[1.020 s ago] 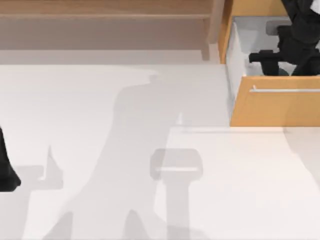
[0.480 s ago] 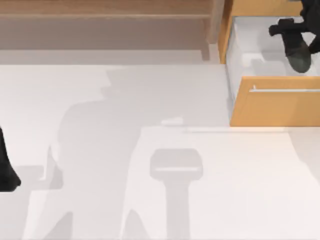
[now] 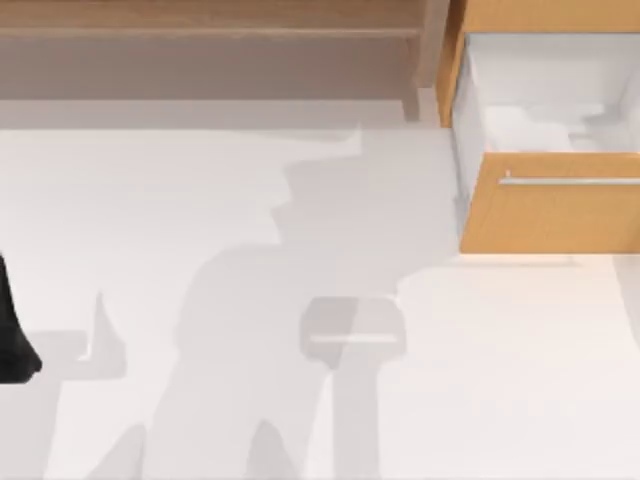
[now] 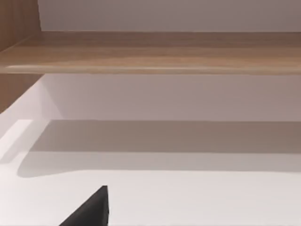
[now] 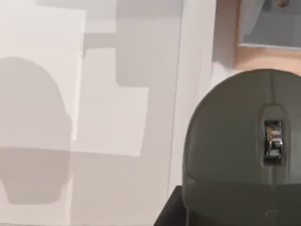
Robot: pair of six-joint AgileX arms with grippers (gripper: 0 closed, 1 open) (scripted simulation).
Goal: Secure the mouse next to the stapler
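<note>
The mouse (image 5: 240, 146) is a dark grey dome with a metal scroll wheel. It hangs close under the right wrist camera, high over the white table. My right gripper (image 5: 225, 219) is shut on it, and one black finger (image 5: 169, 211) shows beside its lower edge. Far below the mouse lies the open orange drawer (image 5: 263, 59). The stapler is out of view. My left arm (image 3: 12, 340) rests at the table's left edge, and a black fingertip (image 4: 91, 211) of its gripper shows in the left wrist view.
The open drawer at the back right has an orange front (image 3: 555, 205) with a metal handle (image 3: 570, 181) and a white inside (image 3: 540, 100). A wooden shelf (image 3: 210, 20) runs along the back. Arm shadows fall across the white table (image 3: 200, 200).
My right gripper rose out of the drawer with the mouse and left the top view. The shadows on the table have shifted. The left arm has not moved.
</note>
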